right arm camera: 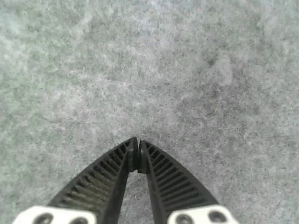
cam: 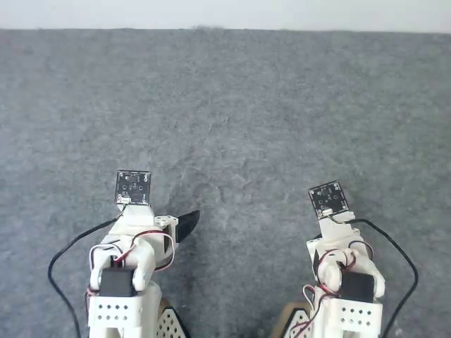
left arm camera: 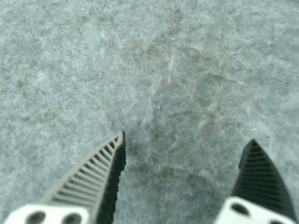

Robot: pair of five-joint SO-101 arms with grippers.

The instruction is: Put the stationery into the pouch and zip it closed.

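My left gripper hangs open over bare grey felt, its two ribbed black fingers wide apart with nothing between them. In the high view it sits at the near left of the table, one black finger sticking out to the side below its wrist camera. My right gripper is shut, its fingertips touching, with only felt below. The right arm stands at the near right, and its wrist camera covers the fingers from above.
Grey felt covers the whole table up to a pale strip along the far edge. Black cables loop beside both arm bases at the near edge.
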